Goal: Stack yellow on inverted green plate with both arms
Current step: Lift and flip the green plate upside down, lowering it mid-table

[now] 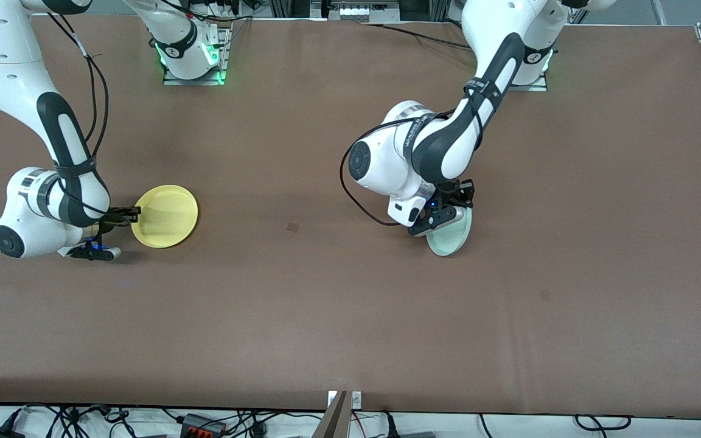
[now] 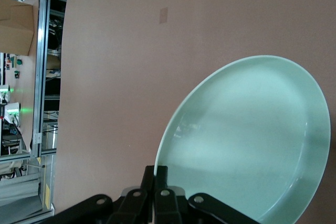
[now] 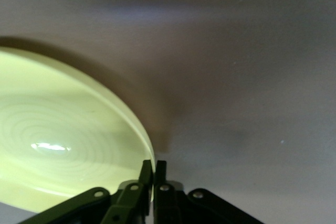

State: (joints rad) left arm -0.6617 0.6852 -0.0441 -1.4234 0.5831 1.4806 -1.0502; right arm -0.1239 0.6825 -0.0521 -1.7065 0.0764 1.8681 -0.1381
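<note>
Green plate [image 1: 449, 238] tilted, left claw [image 1: 442, 214] clamped | yellow plate [image 1: 165, 216], right claw [image 1: 133, 214] closing

I see a glossy, smooth green plate [image 2: 247, 145] and a shiny yellow plate [image 3: 58, 140] with ringed glaze; the brown worktop [image 1: 350, 316] looks matt, slightly felt-like. Arm shells look glossy white plastic.

The brown table [image 1: 338, 316] carries both arm bases; a small dark mark [image 1: 292, 227] lies mid-surface.
</note>
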